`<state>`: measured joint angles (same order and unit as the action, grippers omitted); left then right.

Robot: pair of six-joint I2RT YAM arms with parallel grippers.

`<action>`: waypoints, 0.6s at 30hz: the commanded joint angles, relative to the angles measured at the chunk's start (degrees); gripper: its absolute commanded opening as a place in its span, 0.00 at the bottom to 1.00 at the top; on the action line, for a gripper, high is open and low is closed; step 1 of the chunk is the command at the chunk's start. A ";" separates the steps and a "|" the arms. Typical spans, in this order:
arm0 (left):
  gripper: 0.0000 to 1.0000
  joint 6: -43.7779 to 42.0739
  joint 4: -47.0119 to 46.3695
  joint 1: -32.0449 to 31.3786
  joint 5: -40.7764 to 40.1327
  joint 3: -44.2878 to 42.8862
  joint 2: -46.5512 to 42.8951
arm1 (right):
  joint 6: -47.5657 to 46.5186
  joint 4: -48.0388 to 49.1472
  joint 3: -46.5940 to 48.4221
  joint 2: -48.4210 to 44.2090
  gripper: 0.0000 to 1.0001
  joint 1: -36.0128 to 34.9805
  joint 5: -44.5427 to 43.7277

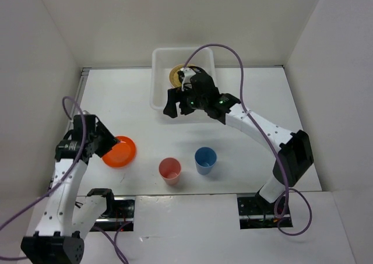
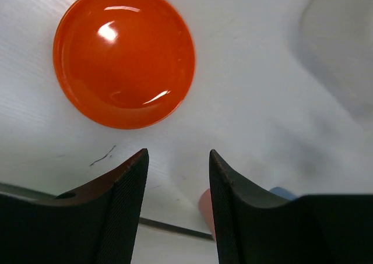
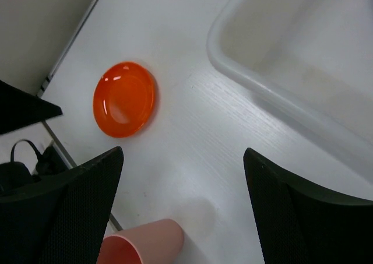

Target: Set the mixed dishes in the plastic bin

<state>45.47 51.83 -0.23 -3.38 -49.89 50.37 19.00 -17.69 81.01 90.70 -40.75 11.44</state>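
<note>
An orange plate (image 1: 121,152) lies on the table at the left. My left gripper (image 1: 105,141) is open and empty at its left edge; in the left wrist view the plate (image 2: 124,55) lies just beyond the open gripper (image 2: 178,159). A pink cup (image 1: 169,170) and a blue cup (image 1: 205,159) stand upright at the front middle. The white plastic bin (image 1: 155,80) stands at the back with a tan-yellow plate (image 1: 176,75) inside. My right gripper (image 1: 179,108) is open and empty, raised over the bin's front edge. The right wrist view shows the gripper (image 3: 183,159), plate (image 3: 124,99), pink cup (image 3: 143,243) and bin rim (image 3: 274,95).
White walls enclose the table on the left, back and right. The right arm's purple cable (image 1: 233,54) loops over the bin's right side. The arm bases sit at the near edge.
</note>
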 commanded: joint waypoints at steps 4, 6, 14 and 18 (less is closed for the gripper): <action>0.53 9.53 -7.00 4.89 12.58 2.68 -6.51 | -2.74 1.52 4.24 4.22 0.88 -1.44 4.91; 0.52 12.52 -9.37 6.20 15.84 7.75 -8.00 | -3.79 1.52 4.24 4.23 0.88 -1.44 5.43; 0.53 23.52 -9.03 6.21 7.71 11.32 -18.62 | -6.35 0.20 10.56 12.64 0.88 -1.96 12.46; 0.53 24.05 -9.03 6.21 2.24 2.47 -19.26 | -5.65 -0.32 13.64 18.45 0.85 -4.94 14.48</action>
<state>66.87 45.45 5.56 4.25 -39.44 31.68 14.20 -17.65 92.29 105.14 -42.89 22.13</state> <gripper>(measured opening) 0.532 0.857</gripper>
